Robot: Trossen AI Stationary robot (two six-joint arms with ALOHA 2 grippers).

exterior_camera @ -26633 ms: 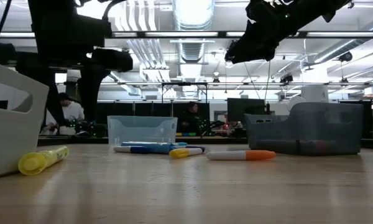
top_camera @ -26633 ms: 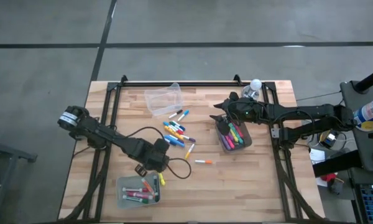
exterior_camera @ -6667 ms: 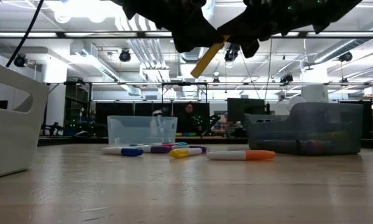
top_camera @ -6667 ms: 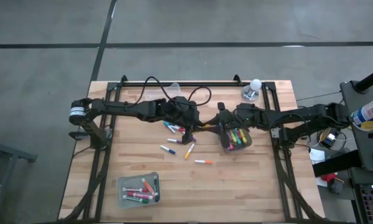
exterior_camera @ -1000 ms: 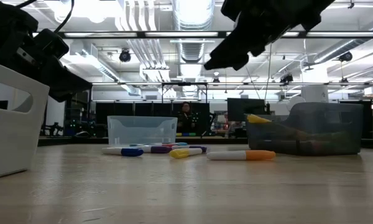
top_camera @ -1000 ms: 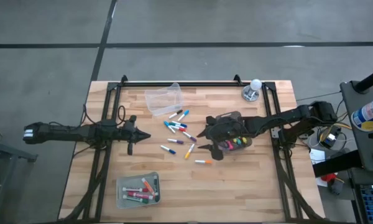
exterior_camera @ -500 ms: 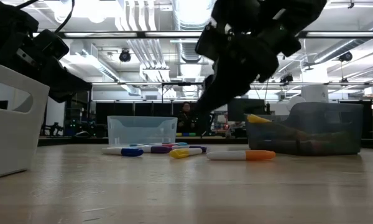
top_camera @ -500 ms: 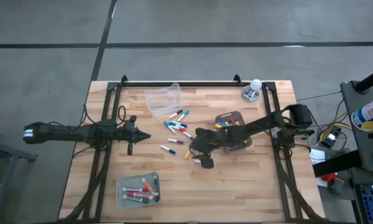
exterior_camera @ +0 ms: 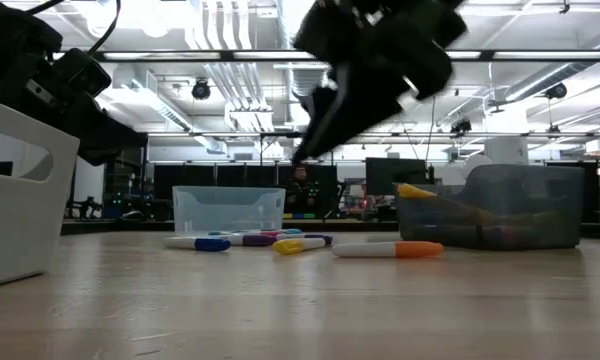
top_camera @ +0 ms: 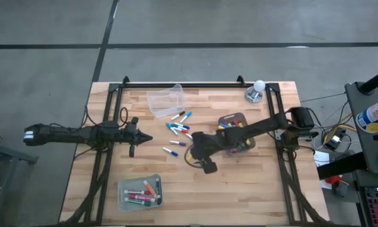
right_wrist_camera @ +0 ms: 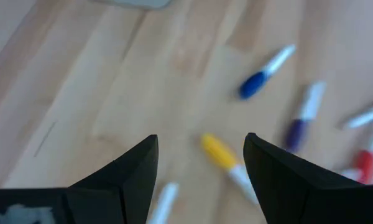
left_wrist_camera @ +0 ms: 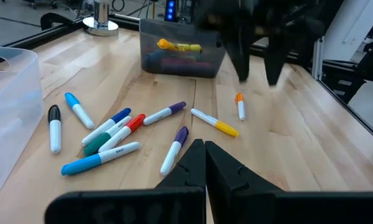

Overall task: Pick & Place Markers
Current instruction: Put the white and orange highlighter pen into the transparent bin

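1. The right gripper [top_camera: 200, 158] hangs over the middle of the wooden table [top_camera: 264, 189]. Its two dark fingers [right_wrist_camera: 133, 171] are spread wide apart. Nothing is between them.
2. Right under the spread fingers lies a yellow and white marker [right_wrist_camera: 227, 163]. The fingers do not touch it.
3. From across the table, the same yellow and white marker [left_wrist_camera: 215, 122] lies flat on the wood. A small orange and white marker [left_wrist_camera: 240, 106] lies near it.
4. More loose markers [top_camera: 178, 131] lie in a messy bunch near the middle of the table. They are blue, red, purple, green and white. All lie flat on the wood.
5. One blue and white marker [right_wrist_camera: 265, 71] and one purple and white marker [right_wrist_camera: 304, 116] lie close to the yellow one.
6. A dark grey bin [top_camera: 250, 144] stands on the right part of the table, just beside the right arm. It holds markers, and a yellow one [left_wrist_camera: 179, 45] lies on top.
7. A clear bin [top_camera: 164, 99] stands near the far edge of the table. It is empty.
8. Another bin [top_camera: 139, 193] stands near the front edge on the left. It holds red and green markers.
9. The left gripper [top_camera: 140, 137] waits over the left side of the table. Its fingers [left_wrist_camera: 202, 163] are pressed together and hold nothing.
10. A small silver stand with a white ball [top_camera: 256, 91] sits at the far right corner.
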